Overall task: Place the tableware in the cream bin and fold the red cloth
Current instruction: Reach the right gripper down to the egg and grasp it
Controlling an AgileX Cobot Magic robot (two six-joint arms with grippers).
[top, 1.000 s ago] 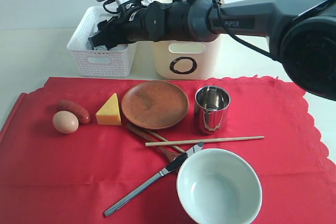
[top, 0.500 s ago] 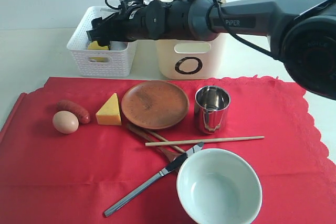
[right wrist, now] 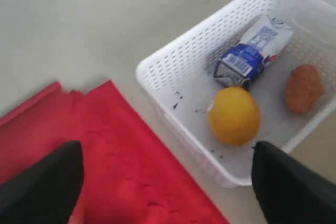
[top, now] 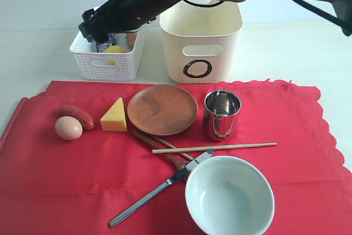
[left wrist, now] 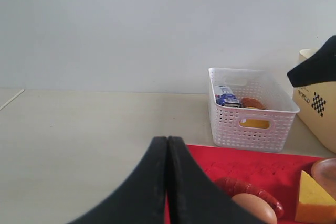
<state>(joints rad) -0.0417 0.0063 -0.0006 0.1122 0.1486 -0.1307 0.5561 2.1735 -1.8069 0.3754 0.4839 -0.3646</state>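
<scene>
On the red cloth point(top: 66, 180) lie the brown plate point(top: 162, 109), steel cup point(top: 222, 114), pale bowl point(top: 229, 195), knife point(top: 159, 188), chopsticks point(top: 214, 147) and, partly under these, the wooden spoon point(top: 159, 146). Behind the cloth stands the cream bin point(top: 201, 39) with its black "O". My right gripper point(top: 94, 30) reaches across and hangs above the white lattice basket point(top: 107, 61). It is open and empty point(right wrist: 168, 182), with its fingers point(right wrist: 42, 182) far apart. The left gripper point(left wrist: 167, 140) is shut on nothing, high over the cloth's left edge point(left wrist: 252, 166), and is not seen in the exterior view.
The basket point(right wrist: 173, 66) holds a lemon point(right wrist: 234, 116), a blue packet point(right wrist: 252, 51) and a brown-orange item point(right wrist: 303, 88). An egg point(top: 68, 128), a sausage point(top: 78, 115) and a cheese wedge point(top: 115, 116) lie on the cloth's left part.
The right gripper has risen out of the white basket and the arm has lifted higher. The lemon now lies free in the basket.
</scene>
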